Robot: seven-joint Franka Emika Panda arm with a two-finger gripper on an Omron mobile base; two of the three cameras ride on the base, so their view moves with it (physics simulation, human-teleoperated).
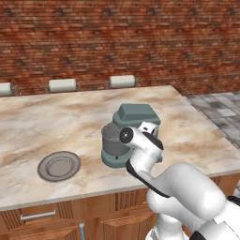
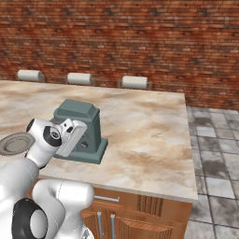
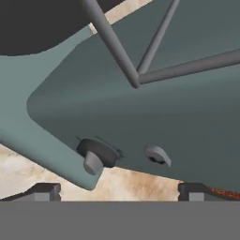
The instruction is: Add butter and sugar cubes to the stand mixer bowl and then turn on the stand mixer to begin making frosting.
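The stand mixer (image 1: 136,123) sits on the marble counter (image 1: 56,122), roughly in the middle of its near half, a dark teal block with its head on top. Against the mixer's left side in the left base view stands the stand mixer bowl (image 1: 112,139), a dark grey cylinder resting on the mixer's flat base. Further to the left of the mixer, well apart from it and near the counter's front edge, lies a flat round grey plate (image 1: 58,166); I cannot make out anything on it from here.

The white arm reaches up from in front of the counter and its hand is pressed in close against the front of the mixer. In the hand view the gripper (image 3: 119,190) has its two dark fingers (image 3: 44,190) spread wide apart with nothing between them. Just beyond them is the mixer's teal body, carrying a dark round knob (image 3: 96,154) and, beside it, a small grey lever (image 3: 158,154). Grey rods cross above those controls.

Behind the mixer, along the counter's far edge, three pale stool tops (image 1: 122,81) stand before a red brick wall (image 1: 117,37).
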